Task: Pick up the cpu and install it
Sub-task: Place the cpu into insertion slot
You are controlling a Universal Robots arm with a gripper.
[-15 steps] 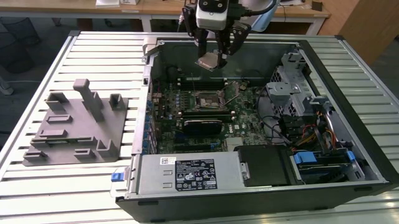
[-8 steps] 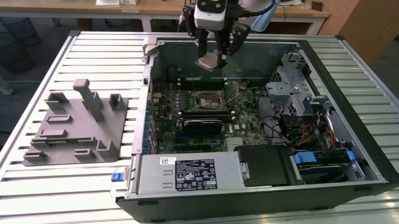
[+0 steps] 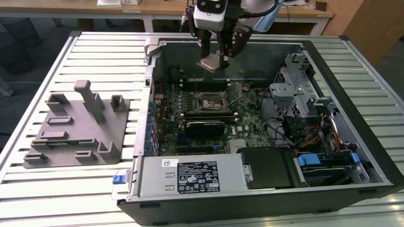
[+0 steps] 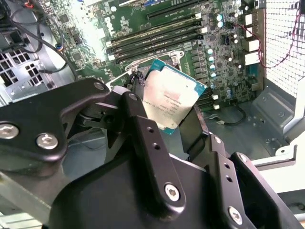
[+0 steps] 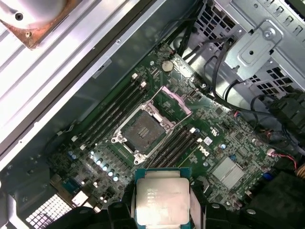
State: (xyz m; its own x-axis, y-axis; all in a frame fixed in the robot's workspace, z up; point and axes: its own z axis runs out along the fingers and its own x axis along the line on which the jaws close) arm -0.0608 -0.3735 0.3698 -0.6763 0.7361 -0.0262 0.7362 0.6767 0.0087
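Observation:
My gripper (image 3: 215, 60) is shut on the cpu (image 3: 211, 64), a flat square chip with a silver top. It hangs tilted in the air above the rear part of the open computer case (image 3: 353, 118). The black motherboard socket (image 3: 209, 100) lies below and nearer the case's middle, apart from the chip. In the first wrist view the cpu (image 5: 162, 195) sits between the dark fingers (image 5: 125, 207), with the socket (image 5: 143, 130) open and its metal plate (image 5: 175, 102) swung aside. In the second wrist view the cpu (image 4: 171, 98) is clamped by its edges over the memory slots (image 4: 157, 36).
A grey plastic fixture block (image 3: 75, 127) with upright posts stands on the slatted table at the exterior view's left. Inside the case are a drive cage (image 3: 296, 94), cables (image 3: 309, 137), a power supply (image 3: 189, 176) and a black card (image 3: 205, 126) near the socket.

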